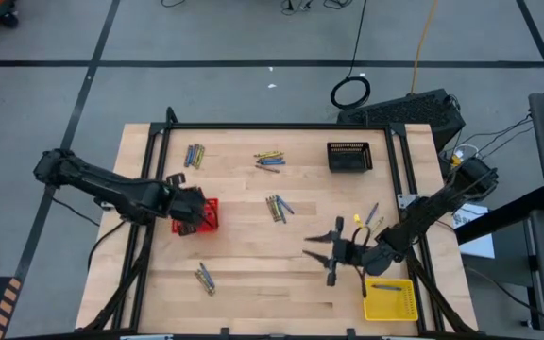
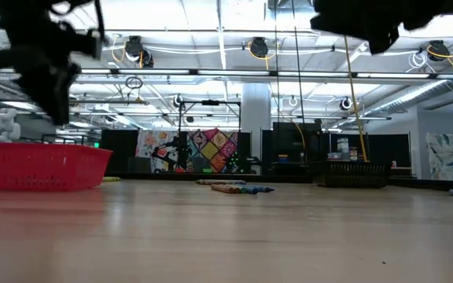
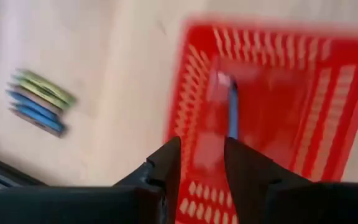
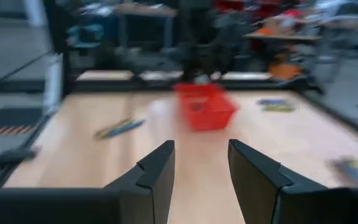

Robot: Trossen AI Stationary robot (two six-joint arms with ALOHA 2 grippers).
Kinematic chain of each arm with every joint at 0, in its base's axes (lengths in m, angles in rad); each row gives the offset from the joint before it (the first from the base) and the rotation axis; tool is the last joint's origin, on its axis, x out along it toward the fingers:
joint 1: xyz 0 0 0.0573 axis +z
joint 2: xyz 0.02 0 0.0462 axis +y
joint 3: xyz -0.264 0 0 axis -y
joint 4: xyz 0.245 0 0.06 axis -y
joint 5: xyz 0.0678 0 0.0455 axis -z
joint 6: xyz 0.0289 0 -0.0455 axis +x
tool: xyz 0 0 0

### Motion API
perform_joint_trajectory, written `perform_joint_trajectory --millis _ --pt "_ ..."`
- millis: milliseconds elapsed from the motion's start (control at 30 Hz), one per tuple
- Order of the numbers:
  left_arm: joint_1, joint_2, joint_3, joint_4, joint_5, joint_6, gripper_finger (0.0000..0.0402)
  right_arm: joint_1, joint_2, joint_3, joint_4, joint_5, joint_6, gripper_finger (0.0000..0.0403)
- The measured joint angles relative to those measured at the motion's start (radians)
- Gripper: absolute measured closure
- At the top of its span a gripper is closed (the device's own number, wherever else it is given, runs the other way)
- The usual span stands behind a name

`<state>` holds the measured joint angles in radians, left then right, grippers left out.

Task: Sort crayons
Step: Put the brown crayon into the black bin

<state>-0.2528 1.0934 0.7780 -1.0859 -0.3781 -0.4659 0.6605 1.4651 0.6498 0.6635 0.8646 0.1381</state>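
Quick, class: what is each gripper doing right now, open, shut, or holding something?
Left gripper: open above the red basket, holding nothing; a blue crayon lies inside.
Right gripper: open, empty.

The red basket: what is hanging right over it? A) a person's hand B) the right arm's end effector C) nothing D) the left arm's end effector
D: in the high view the left end effector sits over the red basket, while the right end effector is far off near the yellow basket.
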Motion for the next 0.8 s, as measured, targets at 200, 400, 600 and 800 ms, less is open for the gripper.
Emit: perform_joint_trajectory --millis 200,400,600,800 --pt "-0.054 -0.132 0.026 0.245 -0.203 0.070 0.0286 -0.069 -0.226 0.016 -0.262 0.068 0.033 0.0266" --pt "-0.050 -0.175 -0.033 0.595 -0.219 0.329 0.0286 -0.211 -0.302 0.015 -0.550 -0.031 0.138 0.0266" --pt "0.100 -0.150 -0.142 0.900 -0.020 0.449 0.0286 -0.357 -0.211 0.015 -0.592 -0.171 0.132 0.0266" --pt "0.289 -0.079 -0.164 1.081 0.107 0.519 0.0286 -0.510 -0.099 0.014 -0.542 -0.277 0.104 0.0266"
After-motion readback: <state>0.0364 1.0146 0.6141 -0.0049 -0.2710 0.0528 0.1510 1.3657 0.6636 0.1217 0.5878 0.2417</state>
